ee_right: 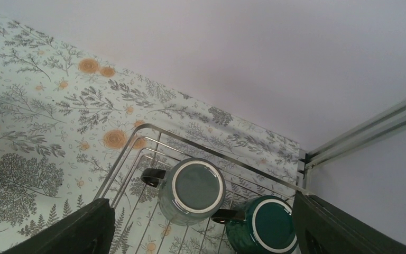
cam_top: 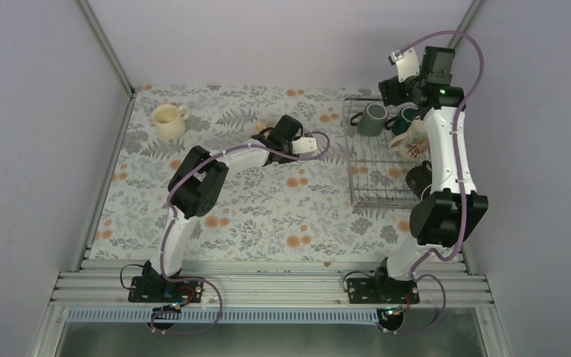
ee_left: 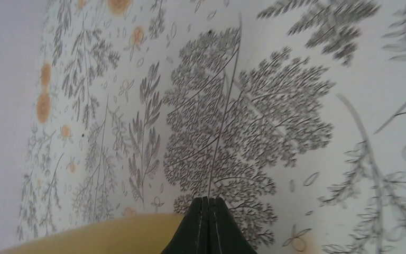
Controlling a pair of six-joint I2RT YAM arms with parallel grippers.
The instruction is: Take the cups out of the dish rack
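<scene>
The wire dish rack (cam_top: pixel 372 172) stands at the right of the table. In it are a dark grey cup (cam_top: pixel 374 119), a teal-green cup (cam_top: pixel 406 115), a cream patterned cup (cam_top: pixel 409 140) and a black cup (cam_top: pixel 418 178) partly hidden behind the right arm. My right gripper (cam_top: pixel 389 91) is open and empty above the rack's far end. In the right wrist view its gripper (ee_right: pixel 203 235) hangs over the upside-down grey cup (ee_right: pixel 193 190) and teal cup (ee_right: pixel 264 225). My left gripper (ee_left: pixel 209 203) is shut low over the table, a blurred yellow cup (ee_left: pixel 84 235) close beside it. A cream-white cup (cam_top: pixel 169 120) stands far left.
The rack's far rim (ee_right: pixel 153 128) lies close to the back wall and the right corner post (ee_right: pixel 359 137). The left arm's elbow (cam_top: pixel 197 182) rises over the mid-left of the floral cloth (cam_top: pixel 282 216). A metal rail (cam_top: pixel 268 286) runs along the near edge.
</scene>
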